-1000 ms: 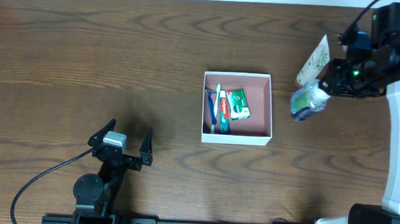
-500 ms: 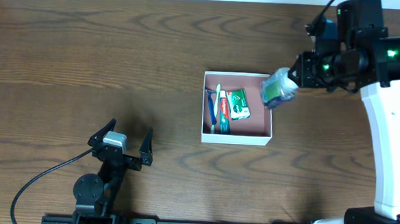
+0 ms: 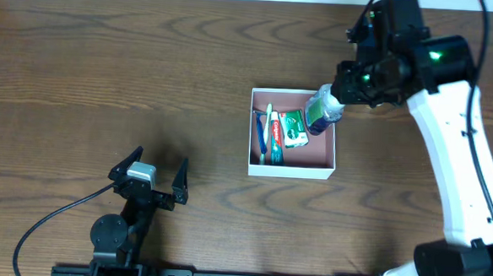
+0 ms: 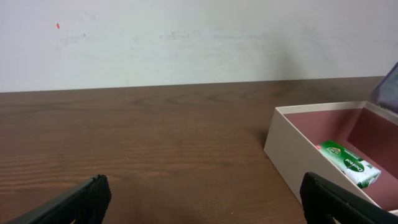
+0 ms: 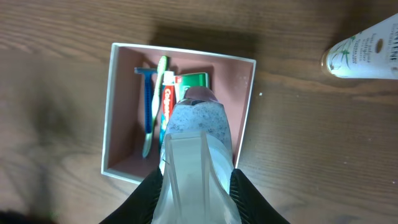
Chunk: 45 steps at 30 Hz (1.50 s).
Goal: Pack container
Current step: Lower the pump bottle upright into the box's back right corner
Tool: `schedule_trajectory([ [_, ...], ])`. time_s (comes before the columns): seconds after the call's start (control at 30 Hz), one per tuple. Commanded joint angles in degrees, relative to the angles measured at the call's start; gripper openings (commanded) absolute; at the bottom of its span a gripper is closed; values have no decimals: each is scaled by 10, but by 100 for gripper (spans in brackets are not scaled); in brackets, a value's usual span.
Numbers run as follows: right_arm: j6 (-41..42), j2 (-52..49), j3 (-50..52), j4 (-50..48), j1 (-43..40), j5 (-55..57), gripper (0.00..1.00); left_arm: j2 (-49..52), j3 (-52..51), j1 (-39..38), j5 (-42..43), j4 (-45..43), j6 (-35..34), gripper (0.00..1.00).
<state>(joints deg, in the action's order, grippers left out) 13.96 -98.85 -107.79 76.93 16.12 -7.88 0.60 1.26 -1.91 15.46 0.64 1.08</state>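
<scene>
The brown wooden table (image 3: 107, 63) holds the container (image 3: 317, 154) near its middle. A white tube (image 5: 367, 53) lies on the wood near it, not touching. A black cable (image 3: 64, 207) curls by the front left corner.

The clear bottle (image 5: 196, 134) clamped in the right pincer (image 5: 196, 200) hides part of the green packet (image 5: 195, 79) and the toothpaste (image 5: 166, 102) just ahead of it. Farther right of the pincer, the white tube (image 5: 364, 53) is cut by the picture's edge.
</scene>
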Motion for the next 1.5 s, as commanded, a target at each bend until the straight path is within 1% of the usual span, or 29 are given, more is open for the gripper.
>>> schedule_trajectory([
  [0.0, 38, -15, -16, -10, 12, 27, 16, 0, -10, 2, 4, 19, -3, 98],
  [0.4, 54, -77, -16, -21, 23, 73, 18, 0, -10, 2, 4, 19, -3, 98],
  [0.7, 53, -80, -16, -45, 23, 80, 18, 0, -10, 2, 4, 19, -3, 98],
  [0.8, 53, -82, -16, -45, 23, 100, 19, 0, -10, 2, 4, 19, -3, 98],
  [1.1, 53, -83, -16, -44, 23, 101, 20, 0, -10, 2, 4, 19, -3, 98],
  [1.47, 53, -111, -16, -52, 33, 109, 20, 0, -10, 2, 4, 19, -3, 98],
])
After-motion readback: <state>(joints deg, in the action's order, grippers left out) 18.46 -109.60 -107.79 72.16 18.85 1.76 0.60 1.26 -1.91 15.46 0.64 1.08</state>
